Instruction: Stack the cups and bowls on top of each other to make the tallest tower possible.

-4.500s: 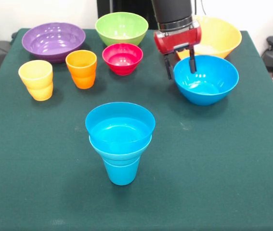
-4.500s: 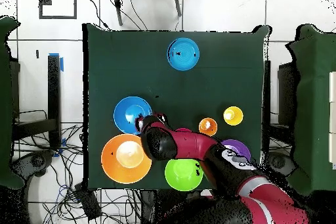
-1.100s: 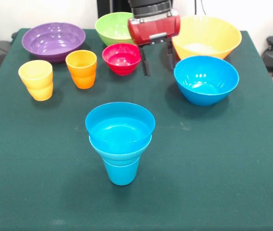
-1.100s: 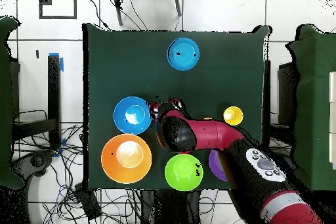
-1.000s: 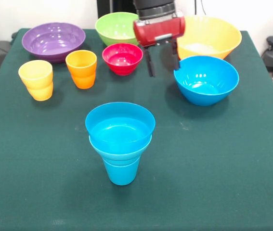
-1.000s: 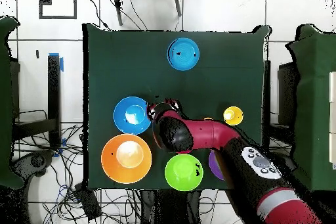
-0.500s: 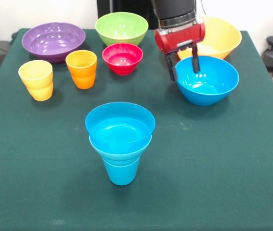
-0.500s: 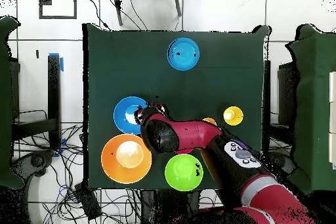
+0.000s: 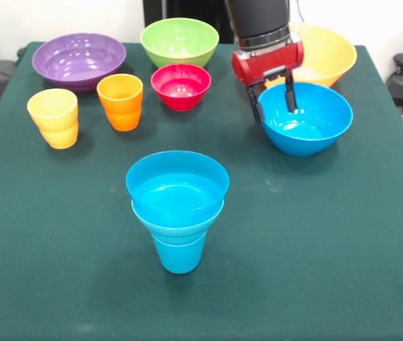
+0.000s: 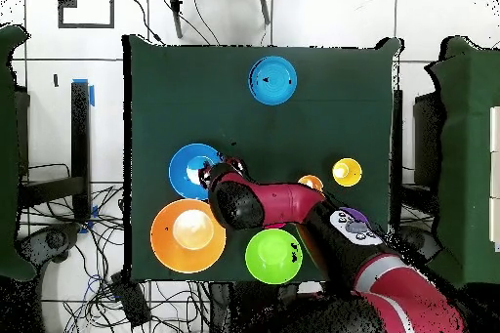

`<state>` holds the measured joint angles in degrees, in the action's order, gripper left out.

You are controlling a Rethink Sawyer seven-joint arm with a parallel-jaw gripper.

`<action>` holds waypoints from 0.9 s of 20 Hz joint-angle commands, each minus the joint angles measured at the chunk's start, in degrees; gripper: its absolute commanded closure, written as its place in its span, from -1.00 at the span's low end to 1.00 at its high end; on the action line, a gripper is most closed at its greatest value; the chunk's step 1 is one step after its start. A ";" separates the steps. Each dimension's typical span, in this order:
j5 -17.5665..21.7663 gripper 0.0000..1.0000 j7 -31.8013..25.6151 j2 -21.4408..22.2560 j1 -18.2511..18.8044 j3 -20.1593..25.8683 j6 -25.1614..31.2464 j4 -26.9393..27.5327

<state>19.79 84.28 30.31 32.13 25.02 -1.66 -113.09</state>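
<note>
- Tower (image 9: 178, 213) stands near the table's (image 9: 329, 249) front middle: a blue cup with one blue bowl nested on it, so only the start is done.
- Left to right at the back, loose and unstacked: yellow cup (image 9: 53, 117), purple bowl (image 9: 79, 61), orange cup (image 9: 121, 101), red bowl (image 9: 180, 86), green bowl (image 9: 179, 40).
- Claw (image 9: 273, 102) is open and holds nothing, its fingers straddling the near-left rim of the big blue bowl (image 9: 306, 119), one inside, one outside.
- Yellow-orange bowl (image 9: 322, 53) waits behind it.
- Likely next: close on that rim and carry the bowl to the stack.
</note>
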 commanded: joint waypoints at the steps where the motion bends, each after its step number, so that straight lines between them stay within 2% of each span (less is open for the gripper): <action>1: 3.56 -1.00 5.04 -4.04 -0.29 -2.28 0.63 3.50; 18: 3.69 -1.00 4.75 -3.71 1.14 -1.90 0.81 3.27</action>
<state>19.80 84.28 27.70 32.84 24.60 -1.87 -112.65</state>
